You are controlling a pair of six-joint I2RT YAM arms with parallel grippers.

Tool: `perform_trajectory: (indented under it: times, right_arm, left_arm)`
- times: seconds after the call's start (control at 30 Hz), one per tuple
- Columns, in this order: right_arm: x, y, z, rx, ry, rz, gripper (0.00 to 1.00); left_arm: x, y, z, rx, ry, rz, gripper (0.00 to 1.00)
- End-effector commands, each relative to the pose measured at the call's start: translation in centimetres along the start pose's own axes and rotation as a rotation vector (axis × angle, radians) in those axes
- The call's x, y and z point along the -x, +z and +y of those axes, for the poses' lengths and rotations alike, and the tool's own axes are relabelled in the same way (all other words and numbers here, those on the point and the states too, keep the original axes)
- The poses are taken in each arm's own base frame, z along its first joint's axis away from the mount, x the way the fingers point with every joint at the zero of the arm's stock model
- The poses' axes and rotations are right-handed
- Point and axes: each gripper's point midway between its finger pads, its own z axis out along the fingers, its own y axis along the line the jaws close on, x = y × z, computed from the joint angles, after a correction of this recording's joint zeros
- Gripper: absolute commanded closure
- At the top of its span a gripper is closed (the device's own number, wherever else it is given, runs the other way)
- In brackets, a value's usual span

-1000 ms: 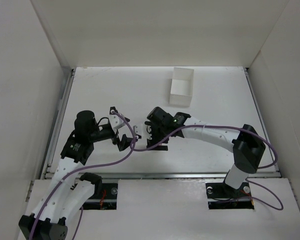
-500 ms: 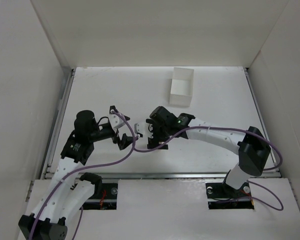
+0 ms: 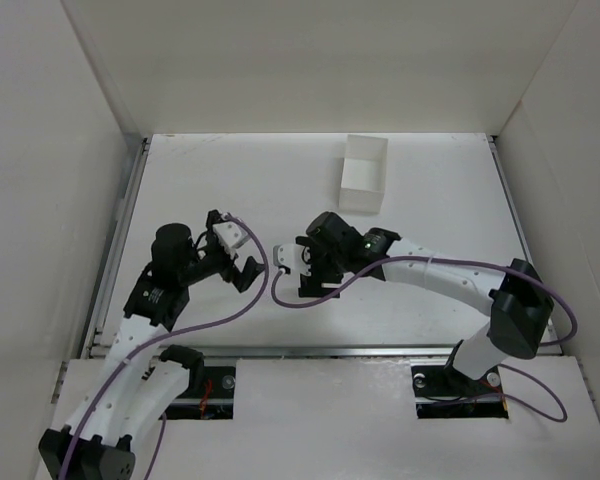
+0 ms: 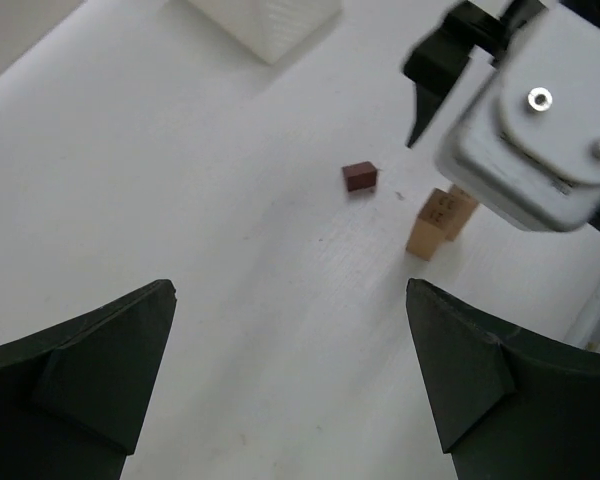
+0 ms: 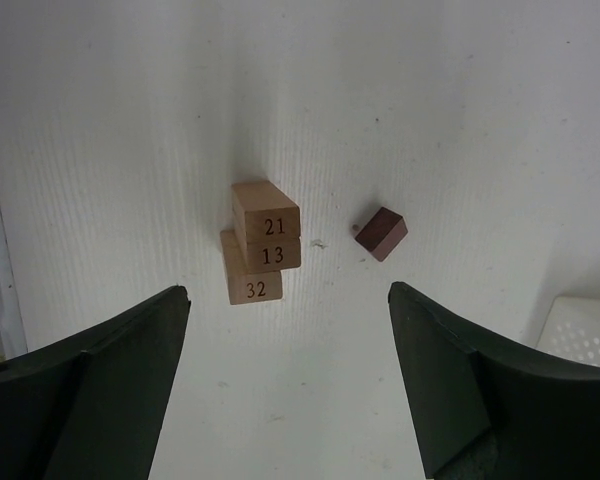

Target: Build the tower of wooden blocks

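Where the right wrist view looks down on the white table [image 5: 130,120], the wood block tower [image 5: 264,245] stands as three small light tan rectangular blocks laid one upon another. Their near end faces carry printed numbers: 21 on the top block, 13 on the middle, 32 on the bottom. The upper two sit flush. The bottom block is offset a little to the left, so a strip of its top face shows. A small dark reddish-brown wooden block [image 5: 381,233] lies flat on the table just beside the stack, apart from it and turned at an angle to it.

The right gripper [image 5: 285,400] hangs above these blocks with its two dark fingers well apart and nothing between them. It touches neither the stack nor the dark block.

The left gripper [image 4: 290,400] is also spread wide and empty, high over bare table. From its wrist view, the tan stack [image 4: 436,222] and the dark block [image 4: 359,177] lie ahead, with the right gripper's grey housing [image 4: 525,130] over the stack.

In the top view the two grippers [image 3: 242,255] [image 3: 288,275] face each other near the table's middle, and the blocks are hidden beneath the right one. A white square box [image 3: 365,172] stands well apart, toward the far edge.
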Motion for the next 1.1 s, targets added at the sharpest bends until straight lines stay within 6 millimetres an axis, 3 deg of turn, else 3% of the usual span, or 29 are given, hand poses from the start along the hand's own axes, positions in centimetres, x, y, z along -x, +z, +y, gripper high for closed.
perform_trajectory:
  times: [0.0,0.17,0.5,0.63,1.07]
  right_arm:
    - [0.7,0.5,0.0,0.010,-0.011,-0.042,0.15]
    - [1.1,0.7,-0.3,0.017,-0.001,-0.034,0.20]
    - [0.2,1.8,0.0,0.050,-0.046,0.002,0.21]
    - [-0.4,2.7,-0.2,0.052,-0.052,0.035,0.31]
    - [-0.4,3.3,-0.7,0.034,-0.053,0.042,0.43]
  left_arm:
    - [3.4,-2.2,3.3,0.249,-0.040,-0.117,0.00]
    - [6.7,-4.7,3.5,0.344,-0.070,-0.302,0.00]
    - [6.5,-3.9,3.1,0.300,-0.137,-0.280,0.00]
    - [8.2,-4.1,3.2,0.294,-0.129,-0.327,0.00]
    - [7.7,-3.2,3.3,0.271,-0.132,-0.301,0.00]
